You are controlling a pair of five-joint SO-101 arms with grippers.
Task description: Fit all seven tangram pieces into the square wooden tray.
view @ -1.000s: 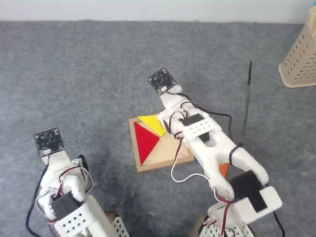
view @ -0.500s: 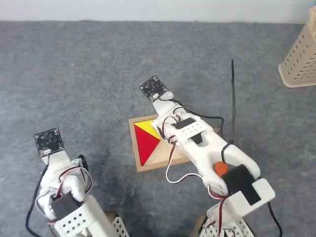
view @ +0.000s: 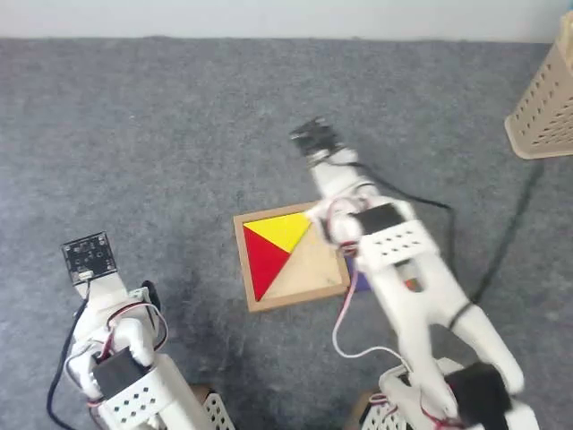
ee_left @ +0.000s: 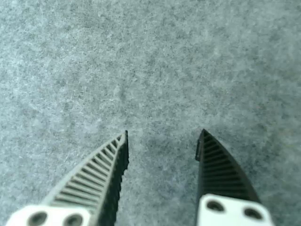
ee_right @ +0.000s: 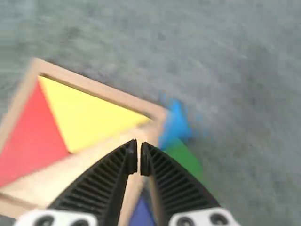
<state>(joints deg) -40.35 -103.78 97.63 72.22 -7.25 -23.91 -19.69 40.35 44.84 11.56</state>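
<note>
Wooden tray point(view: 295, 299) at table centre: yellow triangle point(view: 282, 230) seated at its 12 o'clock, red triangle point(view: 262, 260) at 9. Right gripper point(ee_right: 139, 143) pinched closed, holding nothing, over the tray rim beside blue piece point(ee_right: 176, 122) and green piece point(ee_right: 186, 159). Left gripper point(ee_left: 162, 136) spread open over carpet point(ee_left: 150, 56), at the tray's 8 o'clock.

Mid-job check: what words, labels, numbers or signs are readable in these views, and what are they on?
No text can be read.
Tray, red piece, yellow piece: plain, no print.
Left wrist board and right wrist board: any print is too small to read.
Basket: no label visible.
</note>
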